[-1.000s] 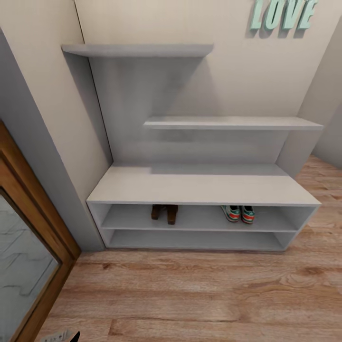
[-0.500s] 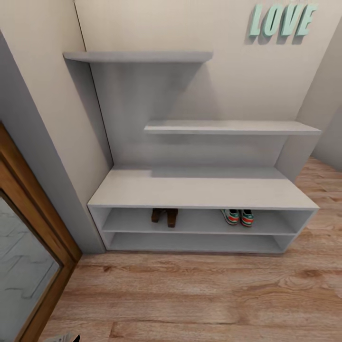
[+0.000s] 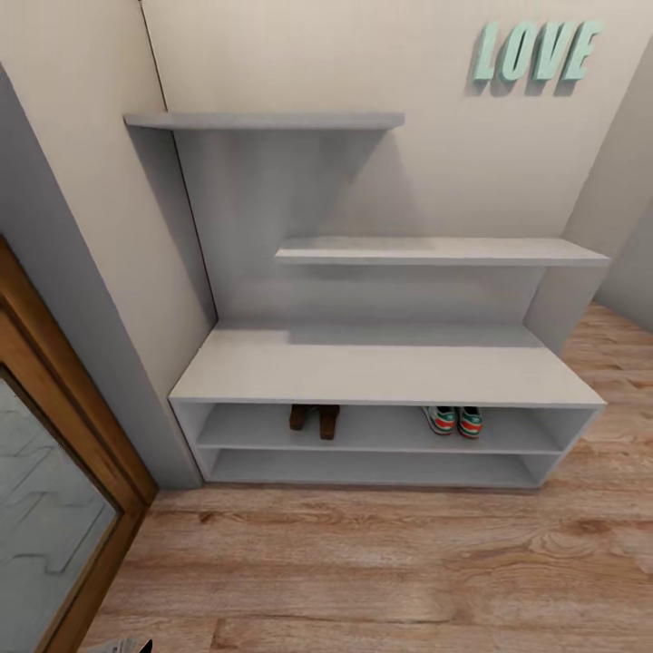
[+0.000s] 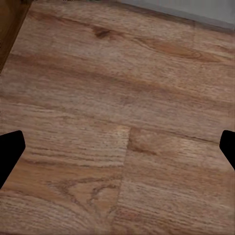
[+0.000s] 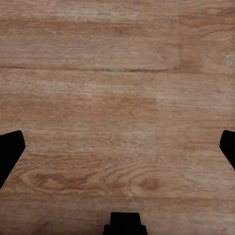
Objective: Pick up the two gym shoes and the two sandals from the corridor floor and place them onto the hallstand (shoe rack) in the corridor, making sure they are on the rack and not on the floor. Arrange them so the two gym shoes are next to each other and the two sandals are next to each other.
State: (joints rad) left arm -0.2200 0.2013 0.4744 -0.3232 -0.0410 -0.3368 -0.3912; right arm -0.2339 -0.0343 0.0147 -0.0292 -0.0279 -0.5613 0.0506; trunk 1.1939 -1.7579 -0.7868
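The pale grey hallstand [image 3: 381,367] stands against the wall in the head view. On its upper open shelf the two gym shoes [image 3: 454,420] sit side by side toward the right. The two brown sandals [image 3: 314,419] sit side by side left of centre on the same shelf. My left gripper [image 4: 117,152] hangs open over bare corridor floor [image 4: 122,122], its dark fingertips [image 4: 10,152] at the frame edges. My right gripper [image 5: 117,152] is open too, over plain floor planks [image 5: 117,98], holding nothing.
A wood-framed door with a glass panel [image 3: 45,490] stands at the left beside a grey wall edge. Mint "LOVE" letters [image 3: 535,50] hang on the wall. Wood floor [image 3: 363,562] stretches in front of the rack. A sliver of my left arm [image 3: 118,646] shows at the bottom edge.
The whole head view has shifted: the rack, shelves and letters sit lower and slightly smaller, so the camera has moved. The shoes and sandals keep their places on the shelf.
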